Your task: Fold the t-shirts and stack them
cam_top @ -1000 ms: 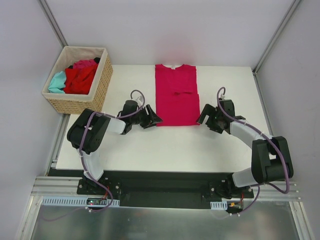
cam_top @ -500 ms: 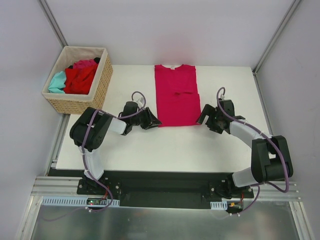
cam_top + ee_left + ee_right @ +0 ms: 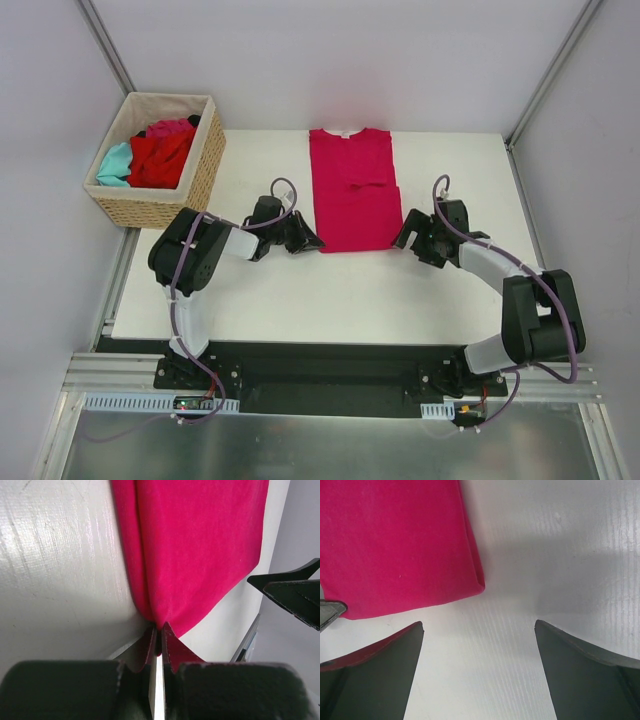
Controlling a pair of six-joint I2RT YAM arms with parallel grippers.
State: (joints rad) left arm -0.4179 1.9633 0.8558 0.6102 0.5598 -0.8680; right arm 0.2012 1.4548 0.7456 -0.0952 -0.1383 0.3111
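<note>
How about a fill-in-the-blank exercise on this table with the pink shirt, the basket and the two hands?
1. The left hand is ____ on the near left corner of the magenta t-shirt.
2. The right hand, beside the shirt's near right corner, stands ____ and holds nothing.
3. The wicker basket of other t-shirts sits by the table's far ____ corner.
Missing: shut; open; left.

Lab: aluminium-framed white table (image 3: 300,295)
</note>
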